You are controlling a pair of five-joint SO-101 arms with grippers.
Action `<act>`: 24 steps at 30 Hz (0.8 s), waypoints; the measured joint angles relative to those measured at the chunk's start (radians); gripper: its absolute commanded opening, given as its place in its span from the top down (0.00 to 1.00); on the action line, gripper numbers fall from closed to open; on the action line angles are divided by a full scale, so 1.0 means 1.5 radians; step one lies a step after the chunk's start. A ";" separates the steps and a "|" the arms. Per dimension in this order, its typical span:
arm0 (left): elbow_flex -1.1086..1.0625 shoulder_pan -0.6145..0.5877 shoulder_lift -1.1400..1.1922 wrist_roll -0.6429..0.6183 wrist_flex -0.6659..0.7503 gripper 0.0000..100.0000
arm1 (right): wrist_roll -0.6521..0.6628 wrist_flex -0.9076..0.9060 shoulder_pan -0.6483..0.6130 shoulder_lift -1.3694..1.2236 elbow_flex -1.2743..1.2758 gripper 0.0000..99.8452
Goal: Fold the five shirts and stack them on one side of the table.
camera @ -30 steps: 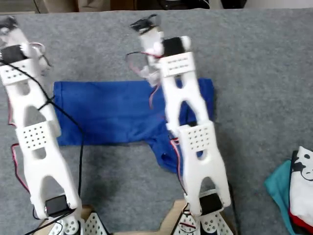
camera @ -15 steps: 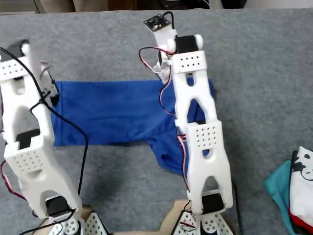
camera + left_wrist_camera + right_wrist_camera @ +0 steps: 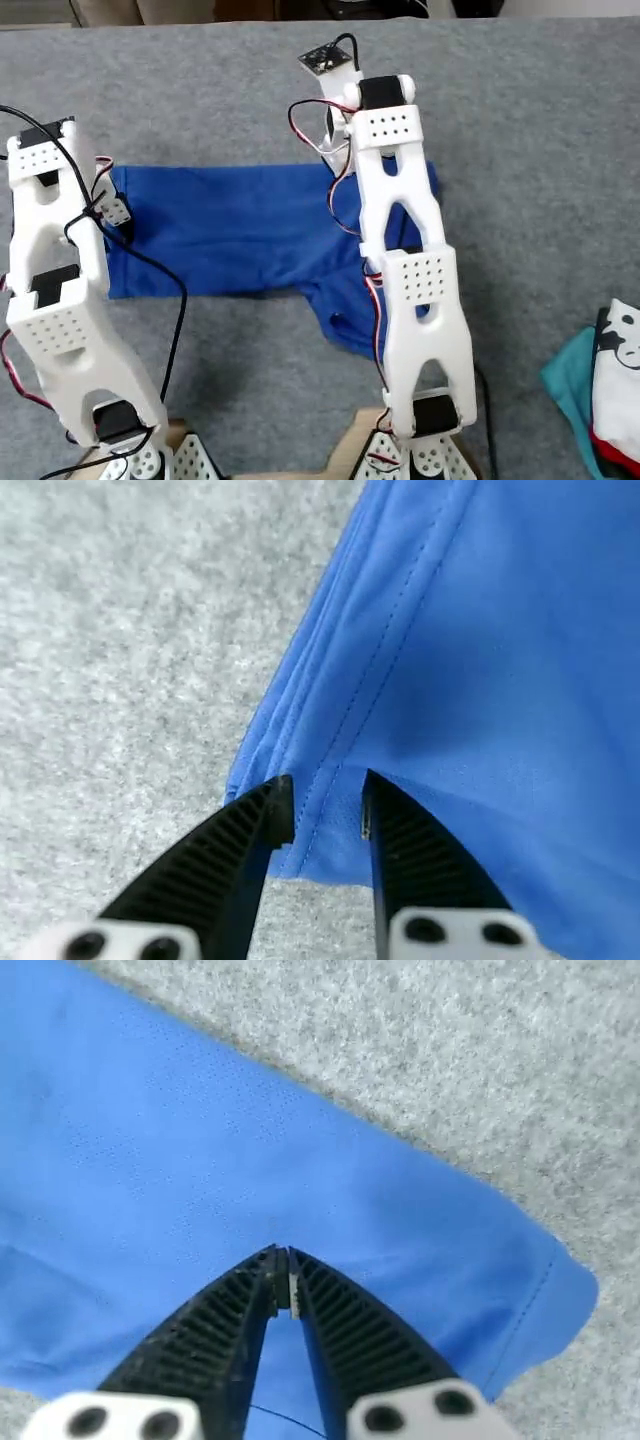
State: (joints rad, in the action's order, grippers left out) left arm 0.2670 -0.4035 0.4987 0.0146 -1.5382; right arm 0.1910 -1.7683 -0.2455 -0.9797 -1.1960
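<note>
The grey table [image 3: 540, 120] carries a blue shirt [image 3: 230, 230], which lies flat around the middle, a little toward the left edge, folded to a long band with one sleeve pointing to the near edge. Both white arms stretch from the near edge over it. A small pile of other shirts [image 3: 610, 380] rests at the right edge, near the near-right corner. The left end effector [image 3: 325, 805] is at the shirt's left hem, its jaws a little released with the hem between them. The right end effector [image 3: 281, 1280] is clenched above the shirt's far edge; whether it pinches cloth I cannot tell.
</note>
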 measured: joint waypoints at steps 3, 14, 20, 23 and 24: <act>0.000 -0.009 0.014 0.029 0.006 0.87 | 0.000 0.000 0.001 0.000 0.001 0.99; 0.013 -0.026 0.054 0.075 0.006 0.87 | 0.000 0.000 0.000 0.000 0.005 0.99; 0.037 -0.031 0.085 0.079 0.005 0.98 | 0.000 0.000 0.000 0.000 0.005 0.99; 0.050 -0.031 0.095 0.080 0.004 0.97 | 0.000 0.000 0.000 0.000 0.005 0.99; 0.052 -0.031 0.097 0.080 0.004 0.98 | 0.000 0.000 0.000 0.000 0.005 0.99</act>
State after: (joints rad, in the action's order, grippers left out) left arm 0.3452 -0.4496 0.6444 0.1343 -1.5321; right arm 0.1910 -1.7683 -0.2455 -0.9797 -1.1884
